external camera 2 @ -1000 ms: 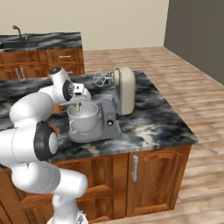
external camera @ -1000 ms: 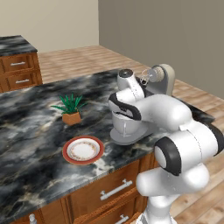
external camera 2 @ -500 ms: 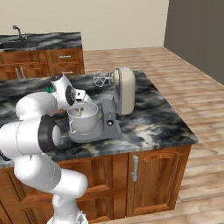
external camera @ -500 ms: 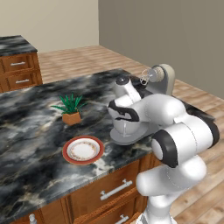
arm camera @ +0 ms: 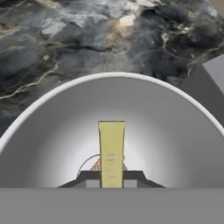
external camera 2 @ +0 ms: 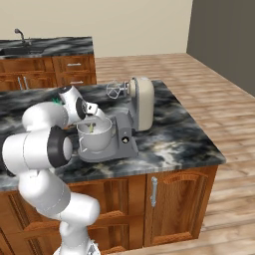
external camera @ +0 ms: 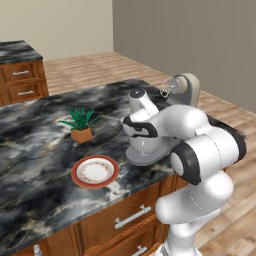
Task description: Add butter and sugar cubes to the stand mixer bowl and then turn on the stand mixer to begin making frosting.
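My gripper (arm camera: 111, 177) is shut on the butter (arm camera: 111, 148), a pale yellow stick that points down into the stand mixer bowl (arm camera: 52, 127). A small tan patch (arm camera: 95, 165) lies on the bowl's bottom beside the stick; I cannot tell whether it is the sugar cubes. In the right base view the gripper (external camera 2: 94, 121) hangs just over the bowl (external camera 2: 99, 139), and a greenish bit of butter (external camera 2: 91, 128) shows at the rim. The bowl sits on the flat base of the stand mixer (external camera 2: 142, 102), whose beige head is tilted back with the whisk (external camera 2: 114, 91) raised.
A red-rimmed plate (external camera: 95, 171) lies near the counter's front edge, left of the bowl (external camera: 145, 150). A small potted plant (external camera: 80, 124) stands behind it. The mixer (external camera: 186, 89) rises at the right of the marble island.
The hand has sunk a little toward the bowl with the butter still held. The mixer, plate and plant have not moved.
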